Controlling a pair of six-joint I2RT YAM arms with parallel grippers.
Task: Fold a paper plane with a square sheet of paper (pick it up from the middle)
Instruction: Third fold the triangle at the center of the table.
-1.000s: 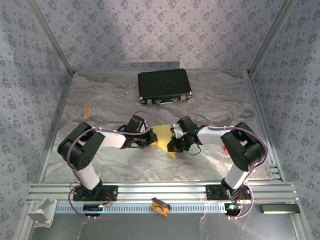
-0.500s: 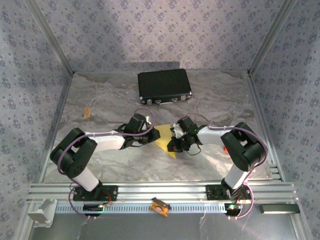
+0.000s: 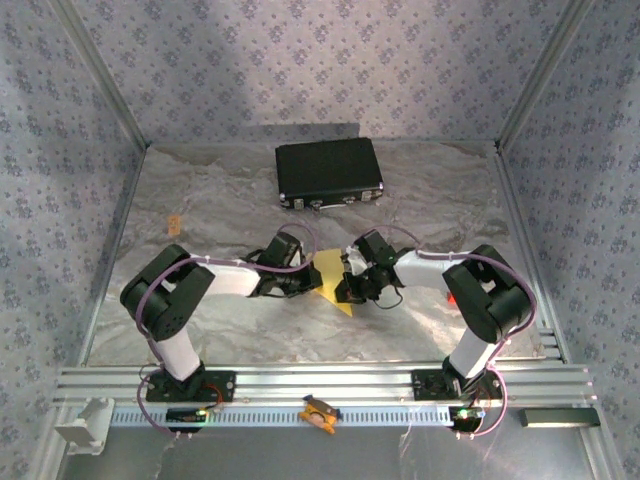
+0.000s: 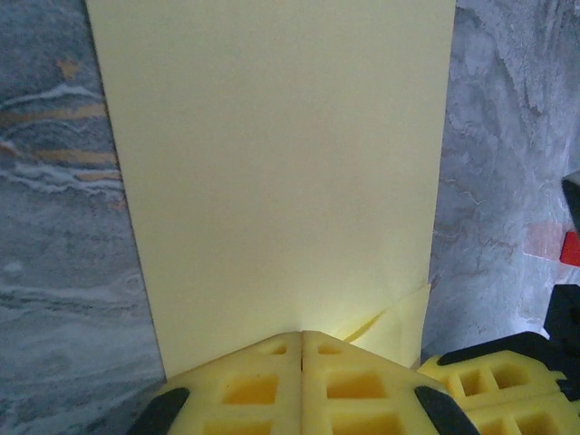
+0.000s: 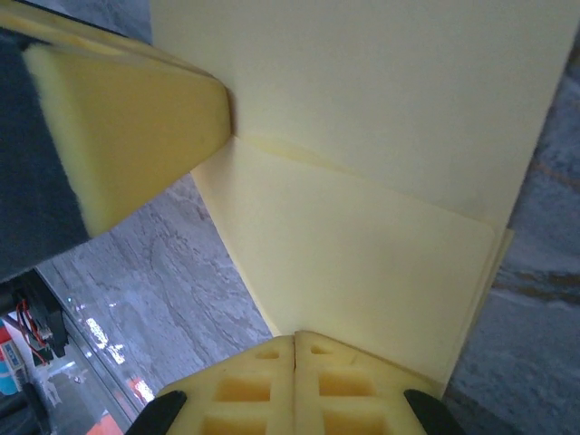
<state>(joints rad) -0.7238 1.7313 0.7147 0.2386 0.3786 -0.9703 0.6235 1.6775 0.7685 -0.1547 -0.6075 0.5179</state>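
The square sheet of paper (image 3: 333, 268) is yellow and lies partly folded on the table between the two arms. In the left wrist view the paper (image 4: 272, 163) lies face-up, with a raised flap (image 4: 399, 326) at its near right corner. My left gripper (image 4: 302, 333) is shut, its joined tips resting on the sheet's near edge. My right gripper (image 5: 295, 337) is also shut, tips against the folded flap (image 5: 362, 263). A left finger (image 5: 127, 127) touches the fold line. From above, the left gripper (image 3: 312, 278) and right gripper (image 3: 345, 290) meet at the paper.
A black case (image 3: 329, 172) lies at the back of the table. A small orange clip (image 3: 320, 412) sits on the front rail. A tan scrap (image 3: 175, 224) lies at the left, and a red item (image 3: 452, 297) sits under the right arm. Metal frame posts line both sides.
The left arm stretched out toward the paper's middle, then moved slightly further right; its jaws opened slightly and shut again. The right arm has stayed still.
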